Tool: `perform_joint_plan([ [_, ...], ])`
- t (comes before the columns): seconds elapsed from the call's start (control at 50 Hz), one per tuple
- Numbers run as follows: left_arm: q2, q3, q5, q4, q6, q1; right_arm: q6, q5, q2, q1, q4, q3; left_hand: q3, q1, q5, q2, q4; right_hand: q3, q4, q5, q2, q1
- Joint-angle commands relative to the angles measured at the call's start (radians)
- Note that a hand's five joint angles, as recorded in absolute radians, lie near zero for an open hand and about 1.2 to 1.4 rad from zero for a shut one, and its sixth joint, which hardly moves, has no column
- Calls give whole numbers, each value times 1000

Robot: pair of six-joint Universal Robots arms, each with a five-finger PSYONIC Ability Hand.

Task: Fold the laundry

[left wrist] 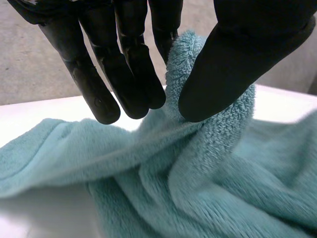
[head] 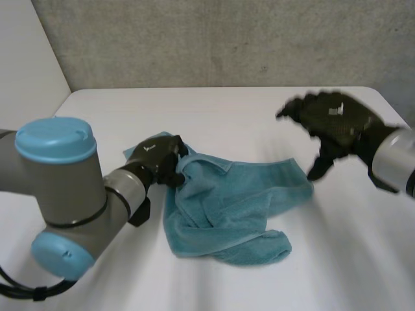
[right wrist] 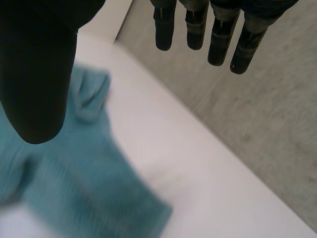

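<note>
Teal towel [head: 227,207] rumpled | long axis left-right | left hand [head: 157,157] pinches left end

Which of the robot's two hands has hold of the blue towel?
The left hand: it pinches a raised fold of the towel between thumb and fingers. The right hand hangs open, holding nothing.

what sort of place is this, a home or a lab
Probably a robot lab bench: a white table, a plain grey wall, and a teal towel pinched by the robot's left hand.
</note>
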Motion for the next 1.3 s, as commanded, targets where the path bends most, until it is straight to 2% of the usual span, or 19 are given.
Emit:
perform_joint_plan([
  [0.02, 107, -111, -4, 7, 103, -16, 233, -49, 203, 18, 3, -217, 206, 259, 276, 199, 204, -29, -48, -53, -35, -25],
  [0.04, 127, -129, -4, 8, 119, -18, 233, -49, 203, 18, 3, -217, 206, 259, 276, 199, 204, -29, -48, -53, -35, -25],
  [0.08, 145, -146, -4, 9, 129, -20, 235, -54, 367, 23, 90, -381, 206, 259, 276, 199, 204, -9, -27, -32, -14, -5],
  [0.12, 167, -163, -4, 9, 136, -20, 238, -54, 402, 24, 110, -415, 206, 259, 276, 199, 204, 3, -16, -20, -2, 7],
  [0.16, 213, -195, -4, 7, 139, -23, 233, -57, 546, 49, 190, -547, 206, 259, 276, 199, 204, 35, 17, 12, 30, 39],
  [0.28, 266, -244, -5, 13, 142, -41, 218, -68, 752, 98, 293, -719, 206, 259, 276, 199, 204, 82, 64, 59, 77, 86],
  [0.34, 277, -263, -5, 16, 143, -47, 207, -68, 786, 101, 296, -740, 206, 259, 276, 199, 204, 106, 87, 82, 100, 110],
  [0.36, 276, -264, -5, 19, 146, -47, 188, -66, 827, 115, 298, -762, 206, 259, 276, 199, 204, 228, 209, 205, 222, 232],
  [0.42, 274, -264, -5, 27, 151, -43, 161, -49, 855, 142, 298, -782, 206, 259, 276, 199, 204, 422, 404, 399, 417, 426],
  [0.44, 264, -252, -5, 53, 169, -32, 143, -42, 863, 156, 298, -802, 206, 259, 276, 199, 204, 626, 608, 603, 621, 630],
  [0.46, 259, -246, -5, 64, 175, -29, 143, -42, 863, 156, 298, -802, 206, 259, 276, 199, 204, 629, 610, 605, 623, 632],
  [0.48, 259, -246, -5, 64, 175, -29, 135, -40, 864, 158, 296, -814, 206, 259, 276, 199, 204, 797, 778, 774, 792, 801],
  [0.5, 253, -240, -5, 76, 182, -26, 137, -42, 864, 159, 287, -846, 206, 259, 276, 199, 204, 1179, 1160, 1155, 1173, 1182],
  [0.56, 192, -171, -5, 156, 247, -3, 149, 0, 852, 169, 241, -953, 206, 259, 276, 199, 204, 1182, 1164, 1159, 1177, 1186],
  [0.68, 87, 129, -13, 238, 387, 34, 169, 202, 736, 173, 3, -1099, 206, 259, 276, 199, 204, 1182, 1164, 1159, 1177, 1186],
  [0.8, 33, 410, -19, 280, 432, 68, 181, 238, 445, 196, -319, -854, 206, 259, 276, 199, 204, 1182, 1164, 1159, 1177, 1186],
  [0.9, 63, 431, -21, 352, 430, 71, 191, 244, 184, 198, -534, -534, 206, 259, 276, 199, 204, 1182, 1164, 1159, 1177, 1186],
  [1.12, 153, 70, 2, 363, 436, 46, 160, 245, 76, 192, -422, -116, 206, 259, 276, 199, 204, 1182, 1164, 1159, 1177, 1186],
  [1.3, 142, -302, 4, 366, 441, 2, -49, 247, 122, 178, -341, 187, 206, 259, 276, 199, 204, 1182, 1164, 1159, 1177, 1186],
])
